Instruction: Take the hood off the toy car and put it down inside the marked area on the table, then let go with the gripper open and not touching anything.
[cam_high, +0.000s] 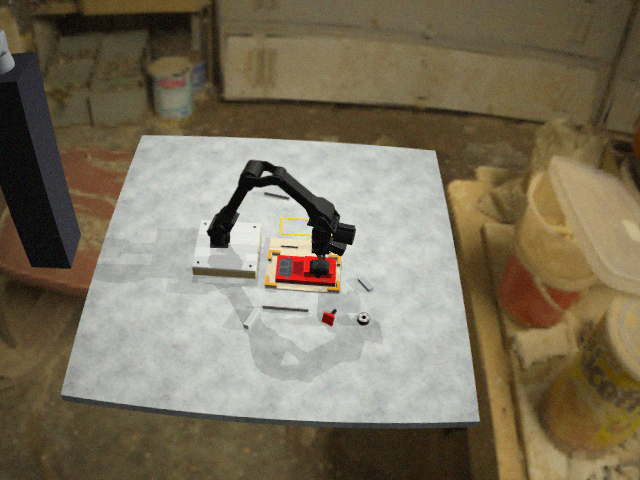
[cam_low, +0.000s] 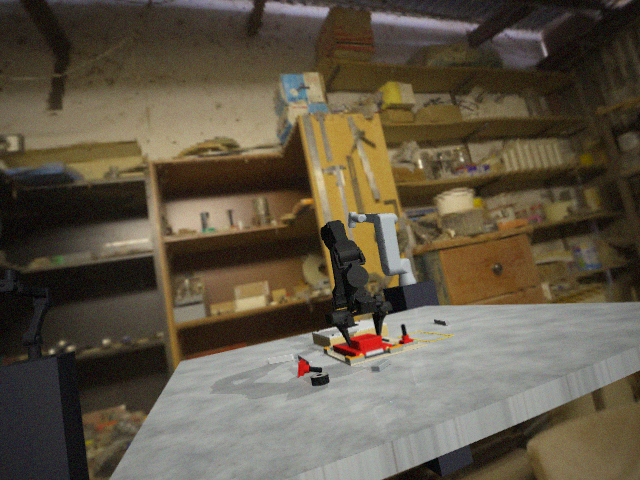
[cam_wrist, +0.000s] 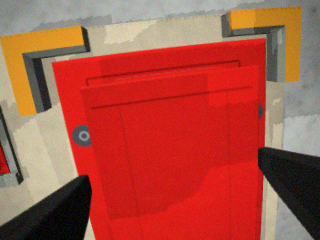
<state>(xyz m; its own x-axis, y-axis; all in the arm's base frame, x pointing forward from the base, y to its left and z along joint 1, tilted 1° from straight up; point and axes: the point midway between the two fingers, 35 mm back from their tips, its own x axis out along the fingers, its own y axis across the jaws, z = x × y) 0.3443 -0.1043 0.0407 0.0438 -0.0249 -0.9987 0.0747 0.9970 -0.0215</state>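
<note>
The hood (cam_low: 366, 343) (cam_wrist: 165, 145) is a raised red block on top of the red toy car (cam_high: 298, 267) (cam_low: 343, 349) (cam_wrist: 72, 100), which sits between orange corner brackets. My gripper (cam_high: 320, 267) (cam_low: 363, 339) (cam_wrist: 176, 169) is open and points down over the hood, one finger on each side of it. In the wrist view the hood's lower part runs out of frame. Whether the fingertips touch the car is not clear. The marked area, a yellow outline (cam_high: 280, 226) (cam_low: 439, 333), lies behind the car's board in the top view, partly hidden by the arm.
A red piece with a black peg (cam_high: 328, 318) (cam_low: 302, 368) and a black wheel (cam_high: 363, 318) (cam_low: 320, 379) lie in front of the board. A grey bar (cam_high: 364, 284) (cam_low: 380, 365) lies near its corner. An upright black peg (cam_low: 403, 330) stands between car and outline.
</note>
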